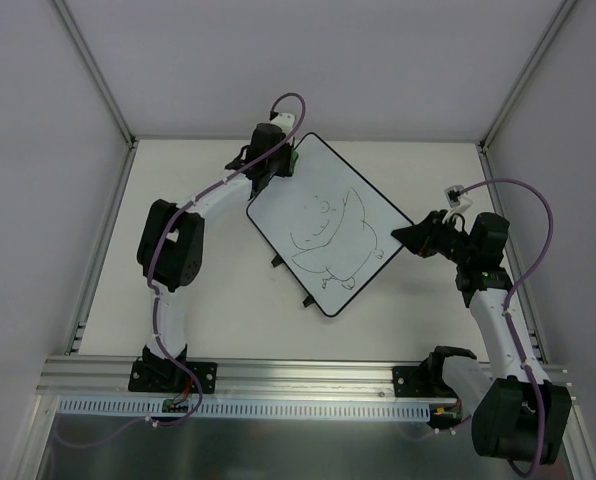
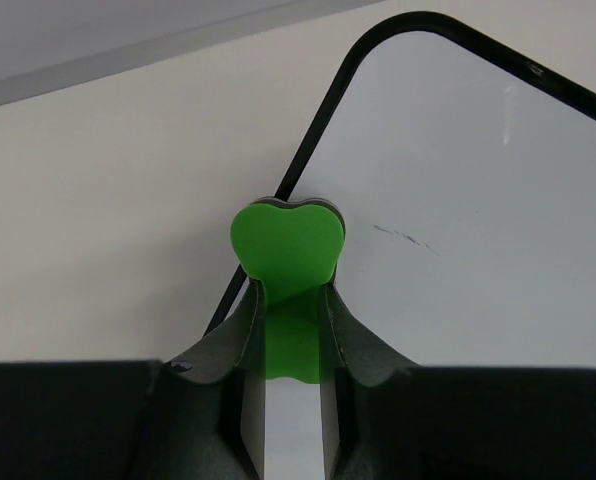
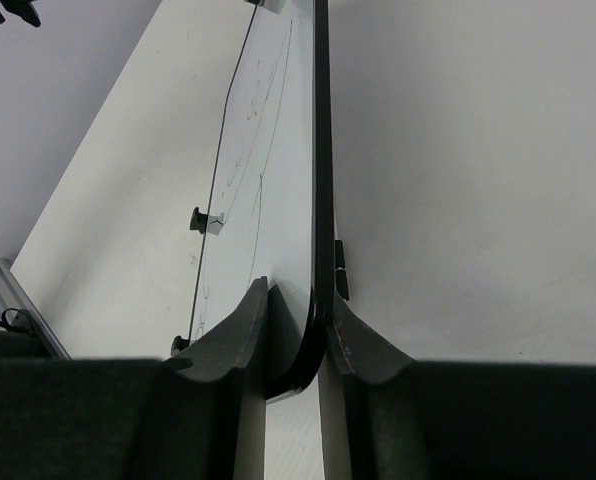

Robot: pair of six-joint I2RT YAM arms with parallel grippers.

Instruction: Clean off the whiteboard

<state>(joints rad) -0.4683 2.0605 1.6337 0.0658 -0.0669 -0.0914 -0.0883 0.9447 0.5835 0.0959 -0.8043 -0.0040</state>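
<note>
The whiteboard [image 1: 328, 225] lies tilted like a diamond on the table, with a black line drawing of a cartoon animal [image 1: 330, 238] on it. My left gripper [image 1: 290, 155] is at the board's top corner, shut on a green heart-shaped eraser [image 2: 286, 245]. The eraser sits over the black frame at the board's left edge [image 2: 478, 200]. My right gripper [image 1: 403, 236] is at the board's right corner. In the right wrist view the corner [image 3: 278, 180] stands between the right gripper's [image 3: 296, 290] fingers, both of which touch it.
Two small black feet [image 1: 275, 262] stick out along the board's lower-left edge. A metal rail [image 1: 298, 375] with both arm bases runs along the near edge. Pale walls close in the table [image 1: 198, 300] at the back and sides.
</note>
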